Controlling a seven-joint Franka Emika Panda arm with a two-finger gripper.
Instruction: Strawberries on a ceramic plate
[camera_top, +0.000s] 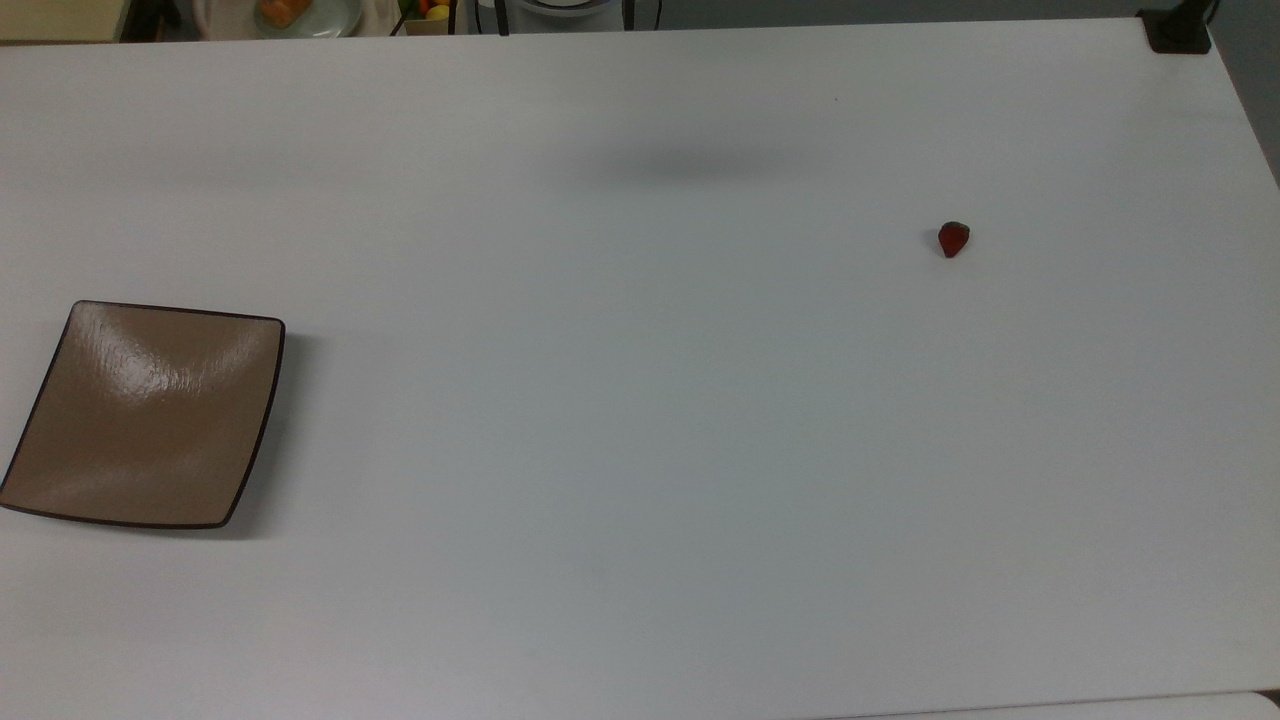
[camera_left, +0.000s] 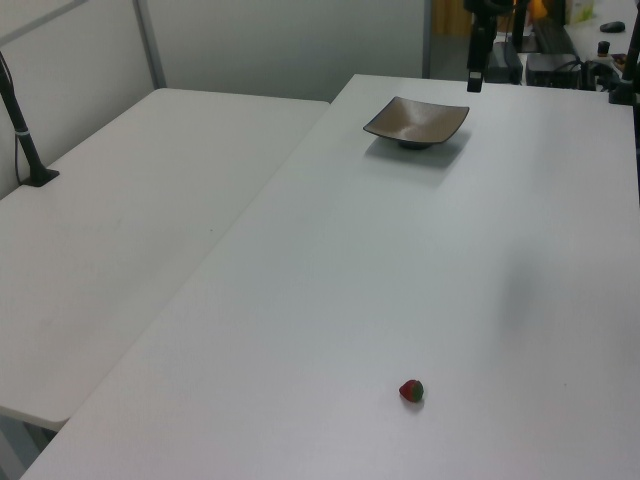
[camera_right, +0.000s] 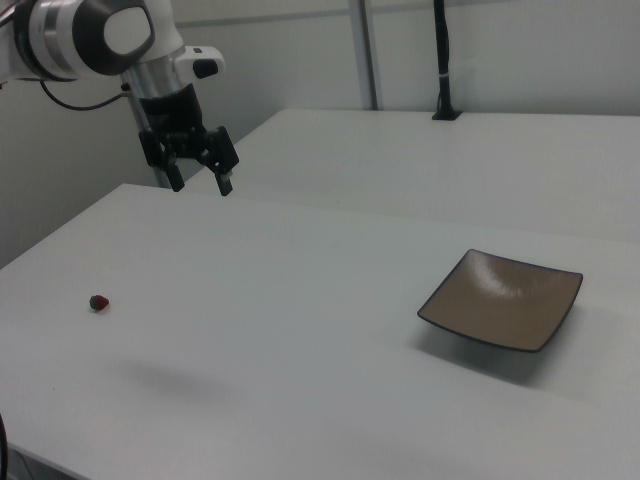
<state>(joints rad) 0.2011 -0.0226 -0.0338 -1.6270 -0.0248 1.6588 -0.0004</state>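
Note:
A small dark-red strawberry (camera_top: 953, 239) with a green cap lies alone on the white table, toward the top view's right; it also shows as the strawberry (camera_left: 411, 391) and the strawberry (camera_right: 99, 302). The glossy tan-brown square ceramic plate (camera_top: 150, 415) with a thin dark rim sits at the top view's left edge, with nothing on it; the same plate (camera_left: 416, 122) stands far back in the left view, and the plate (camera_right: 502, 298) is at the right view's right. My gripper (camera_right: 201, 185) hangs open high above the table, up and right of the strawberry in the right view, holding nothing.
A second white table (camera_left: 120, 230) adjoins at the left view's left, with a black post (camera_left: 22, 130) clamped on it. A black clamp (camera_top: 1178, 30) sits at the top view's far right corner. A round pale plate (camera_top: 300, 12) with orange food lies beyond the far edge.

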